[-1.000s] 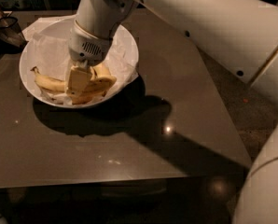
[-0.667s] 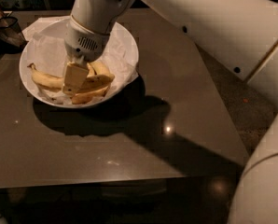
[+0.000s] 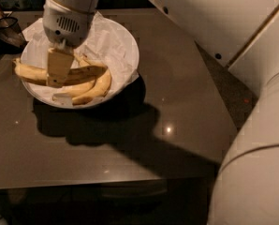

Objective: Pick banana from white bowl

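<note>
Noted since a second ago: my gripper has risen from low in the white bowl, closed across the banana, which now sits above the two shorter bananas, over the bowl; extraction judged nearly complete.

The gripper, tan at its jaws and white above with a small grid of dark vent dots, is closed over the middle of the banana, which shows deep yellow with brownish streaks on either side of the jaws. Just beneath the jaws lie two paler yellow bananas, on crumpled white paper lining the glossy white bowl. Around the bowl the table is dark grey-brown with a few small light glints, and the arm is white with scattered black dots
</note>
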